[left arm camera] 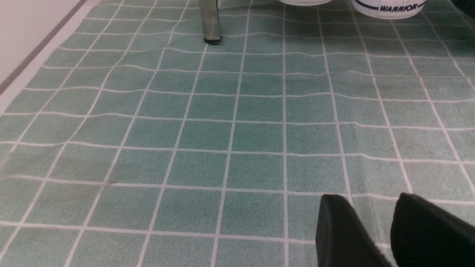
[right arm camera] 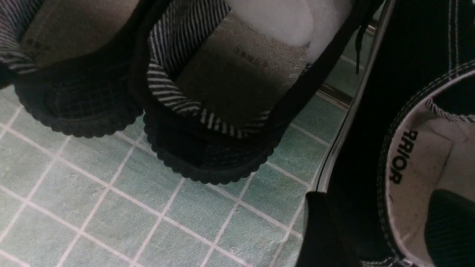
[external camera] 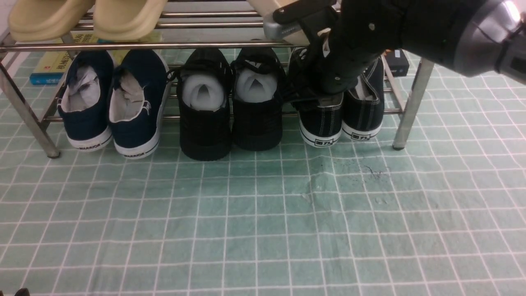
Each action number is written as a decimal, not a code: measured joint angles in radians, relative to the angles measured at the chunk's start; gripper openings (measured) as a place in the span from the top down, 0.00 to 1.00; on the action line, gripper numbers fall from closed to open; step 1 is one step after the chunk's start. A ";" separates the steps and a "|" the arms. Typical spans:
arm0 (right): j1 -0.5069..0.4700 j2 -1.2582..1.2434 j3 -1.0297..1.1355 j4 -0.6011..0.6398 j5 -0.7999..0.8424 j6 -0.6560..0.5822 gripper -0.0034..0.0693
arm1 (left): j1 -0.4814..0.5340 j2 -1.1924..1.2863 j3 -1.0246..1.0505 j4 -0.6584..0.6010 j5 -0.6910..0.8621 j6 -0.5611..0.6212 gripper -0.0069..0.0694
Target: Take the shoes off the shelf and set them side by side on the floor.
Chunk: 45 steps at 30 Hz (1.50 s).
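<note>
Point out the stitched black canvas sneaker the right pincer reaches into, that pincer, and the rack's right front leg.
Black canvas sneaker [external camera: 320, 121]: front view, stitched heel.
Right pincer [right arm camera: 384, 230]: right wrist view, midway between its fingertips.
Rack's right front leg [external camera: 412, 102]: front view, middle of the tube.

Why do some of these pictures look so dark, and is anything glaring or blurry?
Front view: glare on the right arm's silver joint; the shoes sit in shade under the shelf. Right wrist view: dim and close up, the right fingers dark and soft-edged. Left wrist view: evenly lit floor, grid lines crisp, only the left fingers slightly soft.
</note>
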 joint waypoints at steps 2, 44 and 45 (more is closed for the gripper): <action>0.000 0.006 0.000 -0.008 0.007 0.014 0.42 | 0.000 0.000 0.000 0.000 0.000 0.000 0.59; 0.020 -0.104 -0.001 0.041 0.202 0.016 0.95 | 0.000 0.000 0.000 0.000 0.000 0.000 0.59; 0.020 -0.124 -0.001 0.069 0.233 -0.004 0.95 | 0.000 0.000 0.000 0.000 0.000 0.000 0.59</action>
